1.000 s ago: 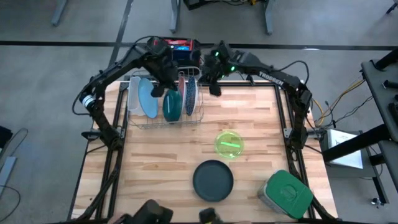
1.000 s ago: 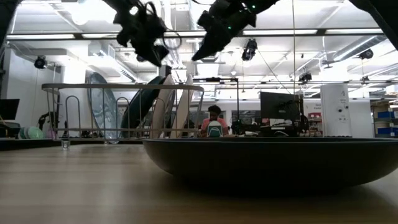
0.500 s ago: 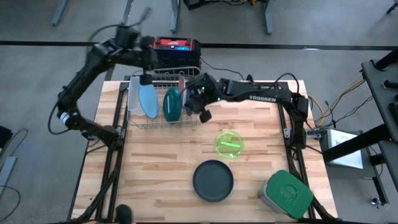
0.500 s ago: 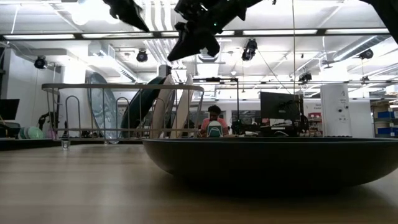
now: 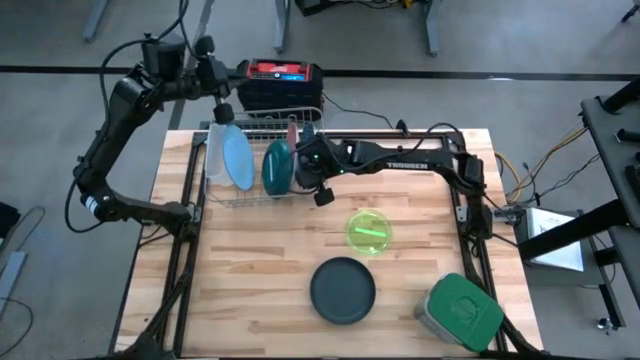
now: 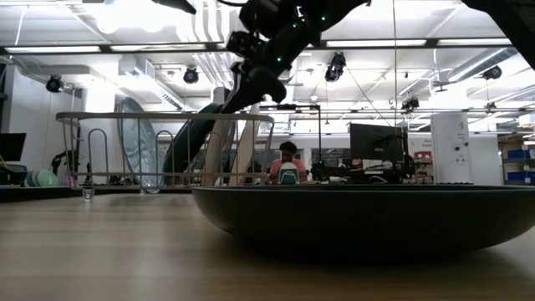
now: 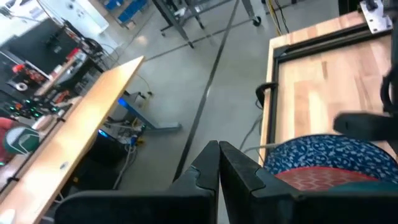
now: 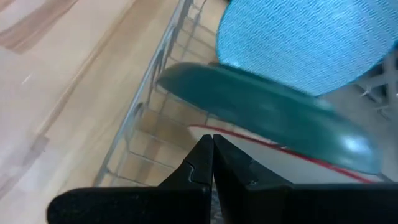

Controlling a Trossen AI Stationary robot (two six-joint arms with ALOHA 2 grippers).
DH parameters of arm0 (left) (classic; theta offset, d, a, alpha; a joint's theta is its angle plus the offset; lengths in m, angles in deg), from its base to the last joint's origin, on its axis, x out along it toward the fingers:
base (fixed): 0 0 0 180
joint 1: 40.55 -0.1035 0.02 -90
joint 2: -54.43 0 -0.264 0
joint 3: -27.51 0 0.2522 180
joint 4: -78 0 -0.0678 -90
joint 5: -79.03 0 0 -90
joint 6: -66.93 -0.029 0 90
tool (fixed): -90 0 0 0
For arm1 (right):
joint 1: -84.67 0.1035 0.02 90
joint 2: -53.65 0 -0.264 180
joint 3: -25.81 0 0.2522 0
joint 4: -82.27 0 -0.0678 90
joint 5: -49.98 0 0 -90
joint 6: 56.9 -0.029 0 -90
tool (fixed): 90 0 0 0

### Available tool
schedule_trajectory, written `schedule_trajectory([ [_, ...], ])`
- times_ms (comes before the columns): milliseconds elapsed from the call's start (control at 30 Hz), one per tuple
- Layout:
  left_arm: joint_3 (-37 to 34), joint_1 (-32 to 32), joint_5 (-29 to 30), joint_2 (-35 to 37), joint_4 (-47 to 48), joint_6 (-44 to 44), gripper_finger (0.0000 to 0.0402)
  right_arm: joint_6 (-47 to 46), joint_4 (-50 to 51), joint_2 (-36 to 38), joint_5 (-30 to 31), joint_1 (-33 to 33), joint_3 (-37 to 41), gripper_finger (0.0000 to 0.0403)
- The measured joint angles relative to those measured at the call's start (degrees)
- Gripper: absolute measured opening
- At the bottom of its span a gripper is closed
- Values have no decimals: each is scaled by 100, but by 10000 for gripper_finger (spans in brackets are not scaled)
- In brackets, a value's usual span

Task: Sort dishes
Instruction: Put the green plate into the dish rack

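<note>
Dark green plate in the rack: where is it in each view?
High: dark green plate upright mid-rack, left of the right gripper.
Low: leaning dark shape behind the rack bars.
Left wrist: cannot tell.
Right wrist: teal edge ahead of the gripper.
Shared landmark: wire rack.

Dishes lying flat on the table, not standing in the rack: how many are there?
2. A lime green bowl sits near the middle of the table, and a dark grey-teal plate lies closer to the front edge. The other dishes stand in the wire rack.
</note>
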Motion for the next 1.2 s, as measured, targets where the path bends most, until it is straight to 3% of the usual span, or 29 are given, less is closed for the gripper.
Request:
schedule_trajectory([
  [667, 0, -4, 139, -244, -56, 78, 0, -161, -1620, -358, 284, 136, -5, 2],
  [1067, 0, 0, 137, -350, -70, 371, 0, 13, -1963, -369, 307, 94, -336, 2],
  [1200, 0, 0, 137, -353, -75, 490, 0, -13, -2206, -369, 610, -21, -510, 2],
])
